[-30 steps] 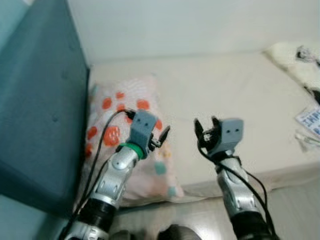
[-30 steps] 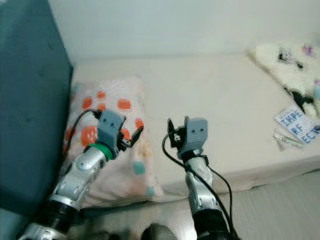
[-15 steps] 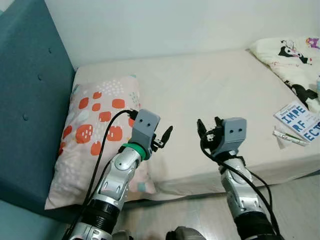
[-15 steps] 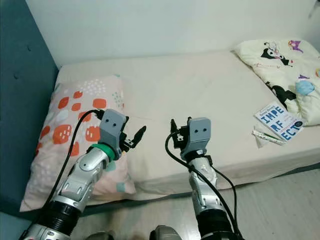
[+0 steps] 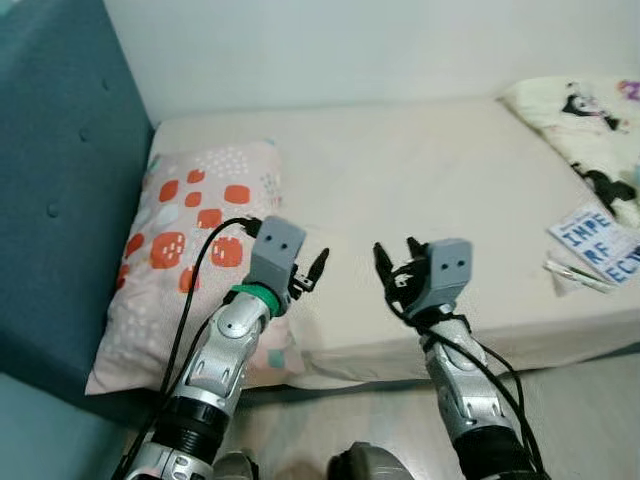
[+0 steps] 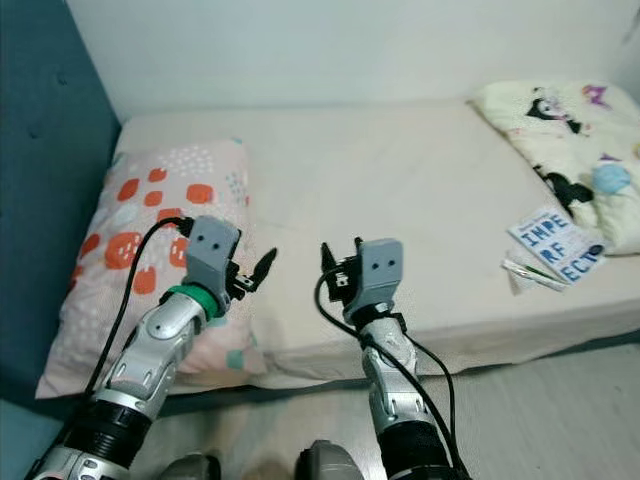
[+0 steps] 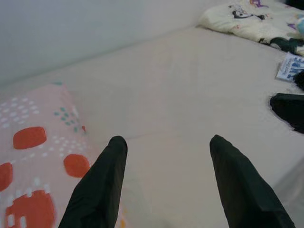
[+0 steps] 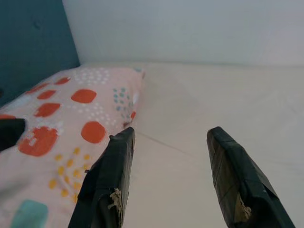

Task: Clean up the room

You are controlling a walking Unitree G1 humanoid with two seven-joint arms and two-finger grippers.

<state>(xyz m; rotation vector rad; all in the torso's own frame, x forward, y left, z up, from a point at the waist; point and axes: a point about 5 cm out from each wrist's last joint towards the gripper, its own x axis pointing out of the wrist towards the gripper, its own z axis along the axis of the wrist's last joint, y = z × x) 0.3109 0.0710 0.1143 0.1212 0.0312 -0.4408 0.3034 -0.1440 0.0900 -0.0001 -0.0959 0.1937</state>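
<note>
A pink pillow (image 5: 190,245) with orange spots lies at the left end of the cream bed (image 5: 420,190), against the teal headboard. At the right end lie a cartoon-print blanket (image 5: 590,130), a blue-and-white book (image 5: 600,240) and a small white packet (image 5: 575,275). My left gripper (image 5: 318,268) hangs open over the pillow's right edge, holding nothing. My right gripper (image 5: 396,268) is open above the bed's front middle, also empty. In the wrist views the left gripper (image 7: 166,156) and the right gripper (image 8: 168,147) show wide gaps over the sheet.
The teal padded headboard (image 5: 60,180) rises on the left and a white wall (image 5: 350,45) runs behind the bed. Pale floor (image 5: 590,400) shows below the mattress front edge.
The view has swung and steadied since a second ago, bringing more of the blanket and book into sight. Both grippers sit a little lower and further left in the picture. Fingers stay open.
</note>
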